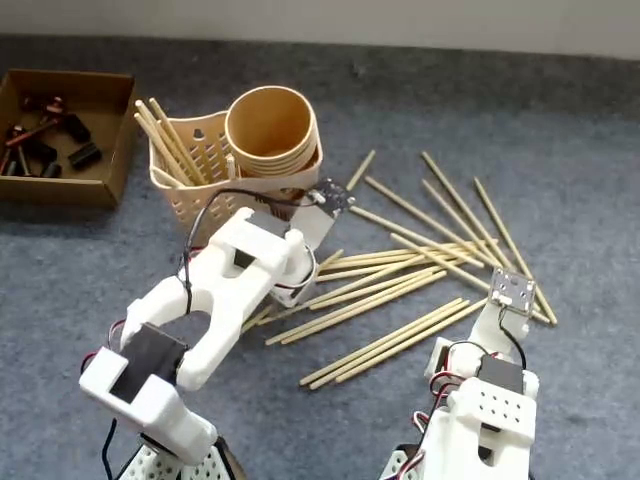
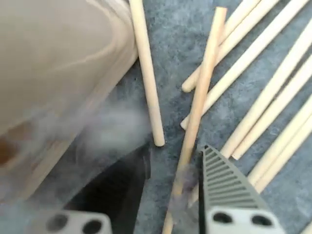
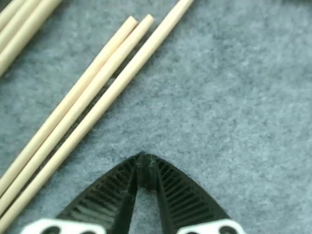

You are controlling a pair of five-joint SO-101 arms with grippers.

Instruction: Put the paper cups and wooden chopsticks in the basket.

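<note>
Left tool (image 2: 170,187) is spread open, low over the desk (image 2: 170,29). One chopstick (image 2: 195,117) lies between its two fingers, and I think they are not squeezing it yet. The basket (image 2: 53,68) is just beside this tool. More loose chopsticks (image 2: 268,92) lie on the tool's other side.

The right tool (image 3: 144,170) is pressed together with nothing in it. Three sticks (image 3: 105,97) lie near its tip, not touching it.

Farther off, past the left tool, the paper cups (image 1: 270,130) sit stacked in the basket. A few standing chopsticks (image 1: 165,140) lean beside them. So the cups look done. Most of the sticks are left to do, spread on the desk between the two tools and beyond.

From up high, the arm covers the left tool's fingers. The left wrist view lets you see the stick between them. The high view tells you what is in the basket.
</note>
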